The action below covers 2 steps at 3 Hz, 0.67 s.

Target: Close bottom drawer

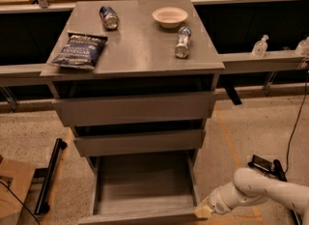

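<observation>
The bottom drawer [143, 184] of the grey wood-grain cabinet [135, 108] is pulled far out; its shallow tray is bare and its flat front runs along the bottom edge of the view. My gripper [203, 210] is at the end of the white arm [256, 190], low at the bottom right, right by the front right corner of the bottom drawer. Its tip is in plain view at the end of the wrist. The middle drawer [139, 142] and top drawer [135, 109] sit slightly out.
On the cabinet top lie a chip bag [79, 50], a can [109, 17], a bowl [169, 16] and a bottle on its side [182, 42]. A black bar [50, 175] and cardboard [14, 190] lie on the floor at left. A counter ledge with a dispenser bottle [260, 46] runs behind.
</observation>
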### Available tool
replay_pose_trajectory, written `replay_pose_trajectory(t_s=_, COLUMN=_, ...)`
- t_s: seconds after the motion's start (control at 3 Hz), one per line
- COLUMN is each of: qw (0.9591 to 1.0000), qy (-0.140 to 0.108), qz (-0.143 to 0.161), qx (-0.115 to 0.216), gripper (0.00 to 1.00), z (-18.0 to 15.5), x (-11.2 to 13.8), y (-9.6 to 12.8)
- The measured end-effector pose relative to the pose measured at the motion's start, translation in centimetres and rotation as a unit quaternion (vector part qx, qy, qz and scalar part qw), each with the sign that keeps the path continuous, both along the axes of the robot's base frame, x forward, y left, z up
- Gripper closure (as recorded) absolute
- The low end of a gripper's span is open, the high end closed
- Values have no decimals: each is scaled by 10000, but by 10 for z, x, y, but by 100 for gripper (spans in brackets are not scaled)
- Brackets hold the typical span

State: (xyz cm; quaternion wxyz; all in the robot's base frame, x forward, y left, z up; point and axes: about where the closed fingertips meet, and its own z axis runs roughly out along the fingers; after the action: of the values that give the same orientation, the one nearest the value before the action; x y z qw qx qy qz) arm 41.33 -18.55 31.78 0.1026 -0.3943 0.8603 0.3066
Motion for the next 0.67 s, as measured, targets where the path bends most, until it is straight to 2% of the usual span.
replay_pose_trajectory(t_s=0.33, qw=9999, qy=104, qz=18, qx=-14, gripper=100, z=-7, x=-1, y=2)
replay_pose_trajectory(t_s=0.67, qw=9995, qy=312, qz=-62, qx=10, gripper=100, z=-40, x=3, y=4)
